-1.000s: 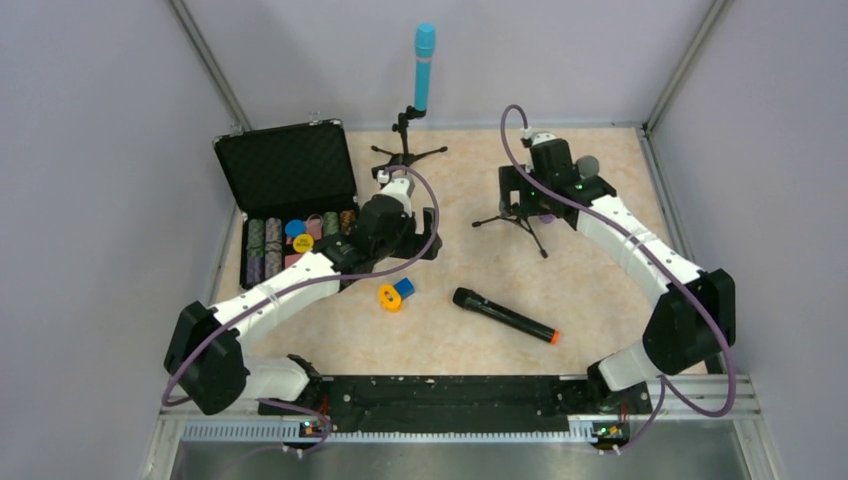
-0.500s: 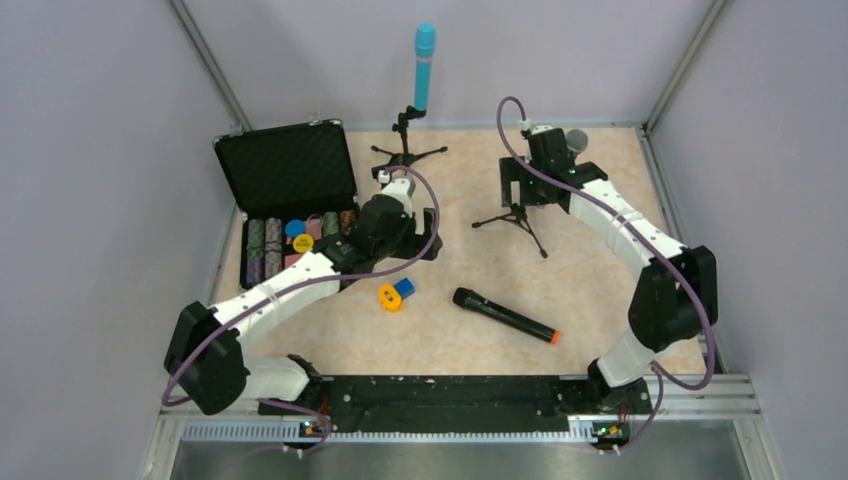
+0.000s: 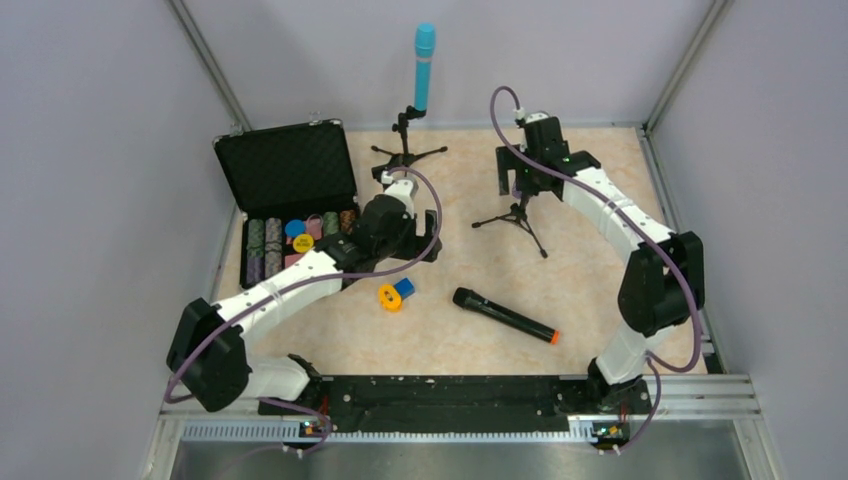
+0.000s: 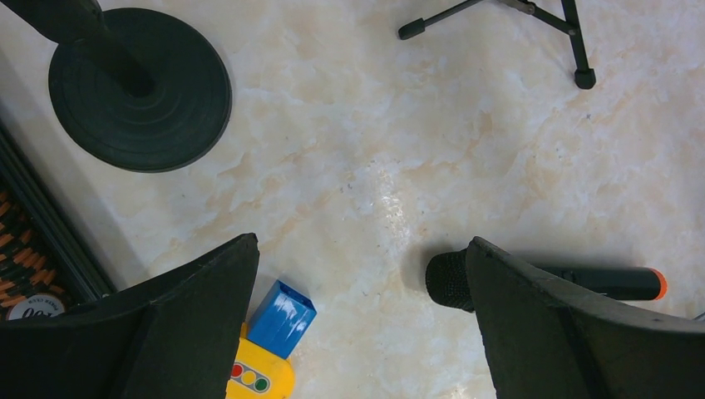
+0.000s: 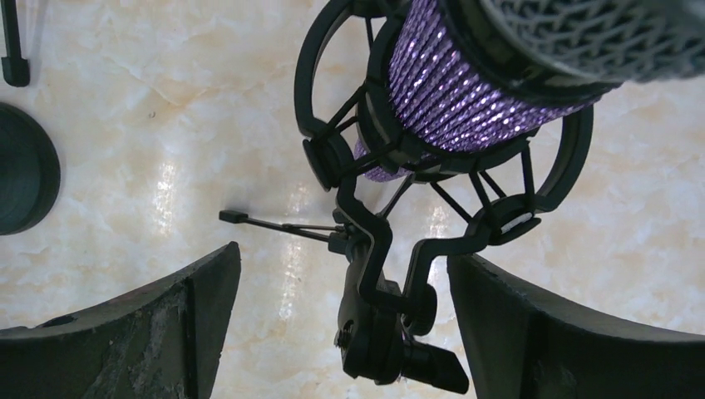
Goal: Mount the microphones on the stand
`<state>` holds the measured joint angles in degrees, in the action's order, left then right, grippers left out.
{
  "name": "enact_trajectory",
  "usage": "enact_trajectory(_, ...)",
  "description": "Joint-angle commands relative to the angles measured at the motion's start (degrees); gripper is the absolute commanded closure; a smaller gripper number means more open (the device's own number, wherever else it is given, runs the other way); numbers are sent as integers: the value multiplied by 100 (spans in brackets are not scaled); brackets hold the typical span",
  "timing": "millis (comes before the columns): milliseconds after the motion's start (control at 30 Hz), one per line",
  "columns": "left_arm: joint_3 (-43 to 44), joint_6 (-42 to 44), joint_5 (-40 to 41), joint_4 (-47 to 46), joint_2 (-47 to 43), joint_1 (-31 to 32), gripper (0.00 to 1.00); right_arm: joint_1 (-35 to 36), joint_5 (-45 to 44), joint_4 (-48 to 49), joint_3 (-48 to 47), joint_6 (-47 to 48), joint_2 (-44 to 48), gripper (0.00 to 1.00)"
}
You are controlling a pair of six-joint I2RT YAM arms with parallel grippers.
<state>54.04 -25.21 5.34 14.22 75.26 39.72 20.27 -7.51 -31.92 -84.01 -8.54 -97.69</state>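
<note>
Sitting in the stand [image 5: 384, 332], glittery purple microphone [image 5: 465, 91]; right hand [image 5: 339, 259] spread wide

You have open tabletop [image 3: 440, 340] all round the black mic [image 3: 503, 315]; only the orange-and-blue block [image 3: 395, 293] lies near its head. Beyond it the tripod stand [image 3: 520, 215] spreads its legs, and the open case [image 3: 290, 200] blocks the left.
</note>
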Motion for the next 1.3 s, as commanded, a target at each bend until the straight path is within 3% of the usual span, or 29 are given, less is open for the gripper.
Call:
enact_trajectory(0,238,113,-31,-55,84,-26,1,-38,-91,359,-312,123,-130,13)
enact_trajectory(100,230,120,-26,-52,85,-26,1,-41,-44,453,-310,155,-162,27)
enact_trajectory(367,211,179,21,-33,39,-26,1,-36,33,494,-350,195,-233,47)
enact_trajectory(600,174,200,-22,-3,-75,-26,1,-34,67,562,-638,336,-299,97)
enact_trajectory(633,158,201,-32,-11,-101,-26,1,-39,47,616,-678,344,-296,100)
enact_trajectory(1267,-57,210,117,-6,-351,-26,1,-35,-465,1828,-1082,377,-376,100)
